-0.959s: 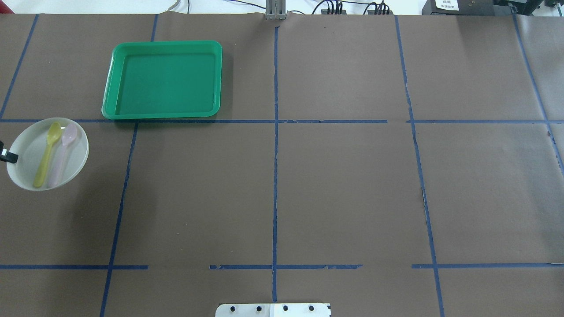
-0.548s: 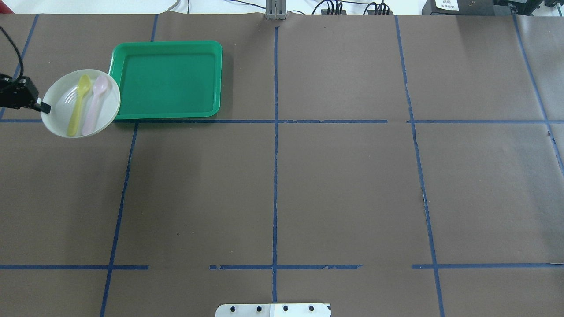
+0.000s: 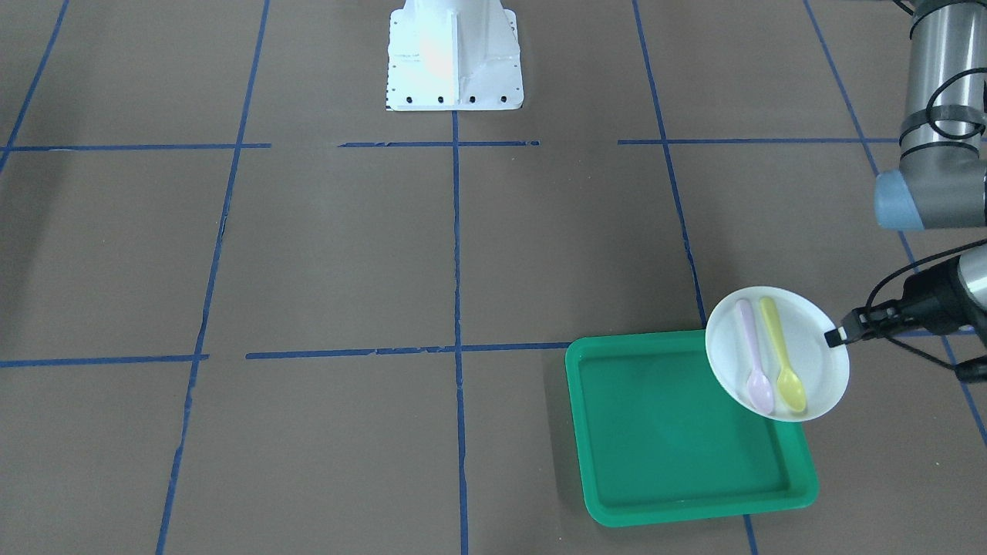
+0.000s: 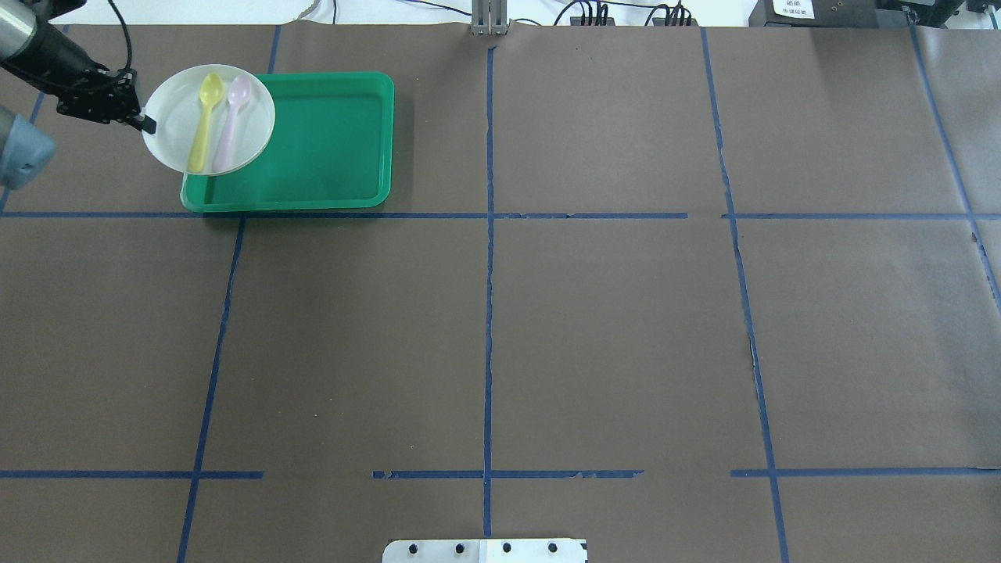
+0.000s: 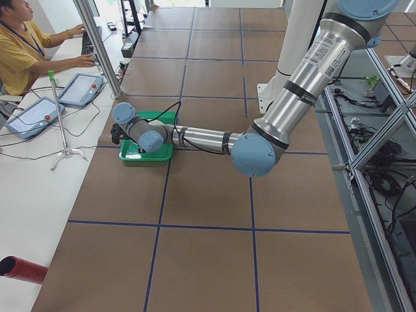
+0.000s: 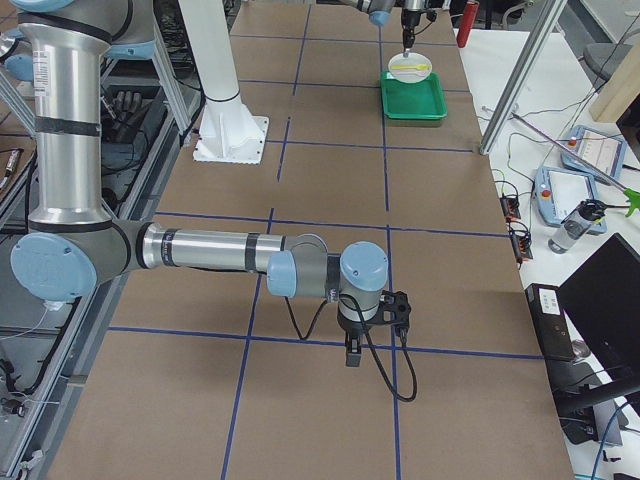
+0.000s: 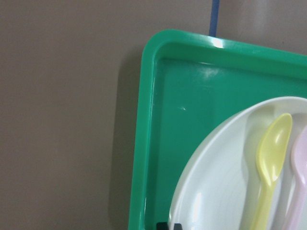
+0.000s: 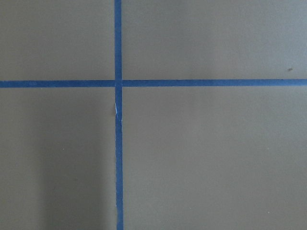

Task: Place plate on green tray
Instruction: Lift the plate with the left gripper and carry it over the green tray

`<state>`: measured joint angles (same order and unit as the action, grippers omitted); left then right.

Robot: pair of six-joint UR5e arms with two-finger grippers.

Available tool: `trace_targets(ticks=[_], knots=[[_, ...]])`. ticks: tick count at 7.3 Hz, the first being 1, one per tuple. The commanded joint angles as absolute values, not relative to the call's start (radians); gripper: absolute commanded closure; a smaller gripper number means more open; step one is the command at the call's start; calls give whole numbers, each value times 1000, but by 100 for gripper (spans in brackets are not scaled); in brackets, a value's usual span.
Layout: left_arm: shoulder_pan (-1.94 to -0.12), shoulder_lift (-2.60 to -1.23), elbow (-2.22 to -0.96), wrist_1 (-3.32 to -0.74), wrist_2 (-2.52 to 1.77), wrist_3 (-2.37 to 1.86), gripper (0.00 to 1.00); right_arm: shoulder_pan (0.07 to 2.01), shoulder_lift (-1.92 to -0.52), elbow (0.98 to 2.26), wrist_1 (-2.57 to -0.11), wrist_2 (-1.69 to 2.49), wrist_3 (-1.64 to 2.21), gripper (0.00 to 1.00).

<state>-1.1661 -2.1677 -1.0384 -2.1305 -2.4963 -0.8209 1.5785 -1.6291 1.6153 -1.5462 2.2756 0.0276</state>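
Green tray (image 4: 328,141) sits upper left of the overhead view, flat on the brown-paper table (image 4: 610,328), its lower edge just above a blue tape line (image 4: 547,215). You've got the plate (image 4: 174,109), pale & round, up in the air over the tray's left side. Overhead it covers the tray's top-left corner & hangs out past the left rim, while in the front-facing view it covers the tray's top-right corner. So it's clear of the tray floor, not set down. Your left gripper (image 4: 145,123) comes in from the upper-left edge & pinches the plate's left rim, fingers pressed together on it. Two plastic spoons lie side by side in the plate: yellow spoon (image 4: 202,129) on the gripper side, pink spoon (image 4: 228,131) next to it, both bowls toward the top of the overhead frame. Left wrist cam: tray corner, plate edge & yellow spoon bowl over the green floor, both fingertips (image 7: 169,225) just peeking in at the bottom edge.

Your right gripper (image 6: 352,352) shows only in the right-side view, held well above the table near a tape crossing, lower centre of frame, well apart from tray & plate. Its fingers are spread. Robot base (image 3: 453,58) is top centre of the front-facing view. An operator (image 5: 19,49) in a yellow shirt sits upper left of the left-side view.
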Motion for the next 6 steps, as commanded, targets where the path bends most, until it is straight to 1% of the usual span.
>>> trace_targets(ticks=[1,2,5,6], knots=[[-1103,-2227,-945,-2184,-2477,-874,100,1578,-1629,1615,-1546,2276,28,0],[-1092,-2268,-890,-2206,-2477,-912,100,1578,-1629,1615,-1546,2276,28,0],[-1088,-2279,-867,-2214,-2476,-989,100,1578,-1629,1615,-1546,2276,28,0],[-1083,-2278,-867,-2214,-2467,-991,84,1578,-1629,1615,-1546,2276,28,0]])
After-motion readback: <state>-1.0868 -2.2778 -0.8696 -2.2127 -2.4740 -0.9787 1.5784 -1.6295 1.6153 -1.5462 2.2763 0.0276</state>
